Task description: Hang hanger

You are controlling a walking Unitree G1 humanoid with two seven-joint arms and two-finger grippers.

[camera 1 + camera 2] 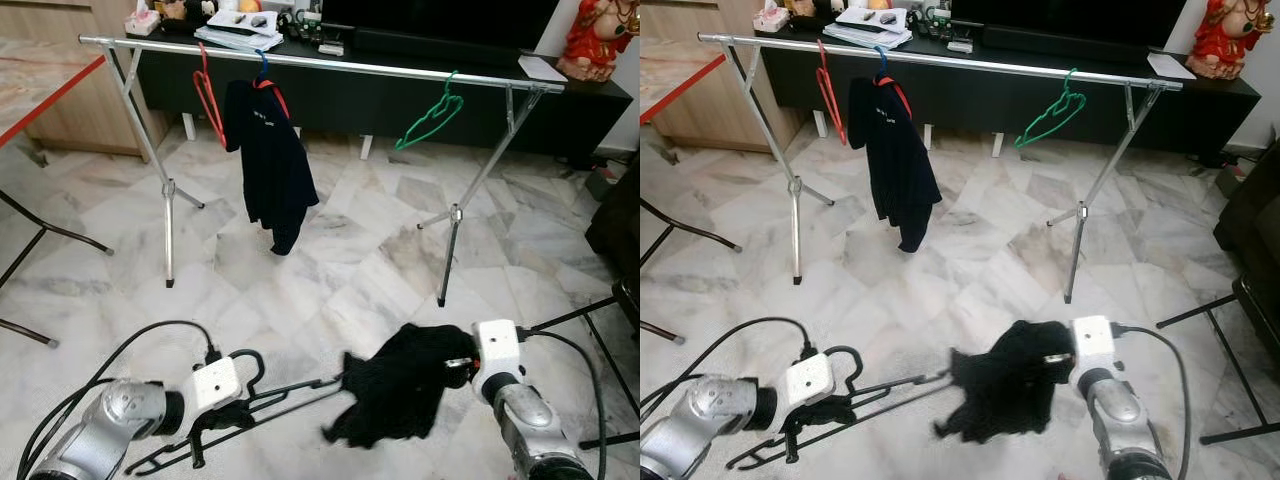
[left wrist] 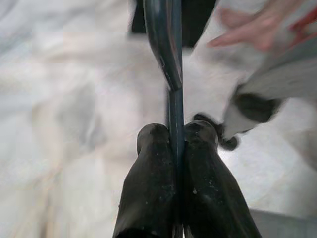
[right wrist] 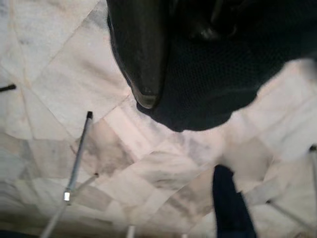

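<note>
Item: black hanger [image 1: 250, 400], clamped in my left gripper [image 1: 215, 412]. Right gripper [image 1: 462, 365] pinches the black garment [image 1: 400, 385], half threaded. Rail [image 1: 330, 63] well ahead; I judge dressing and hanging remain.

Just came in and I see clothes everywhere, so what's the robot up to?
It is getting a garment onto a hanger. The left tool is shut on a black hanger, and the right tool grips a black garment draped over the hanger's far end. Ahead stands a metal clothes rail already carrying a red hanger, a dark shirt and a green hanger.
</note>
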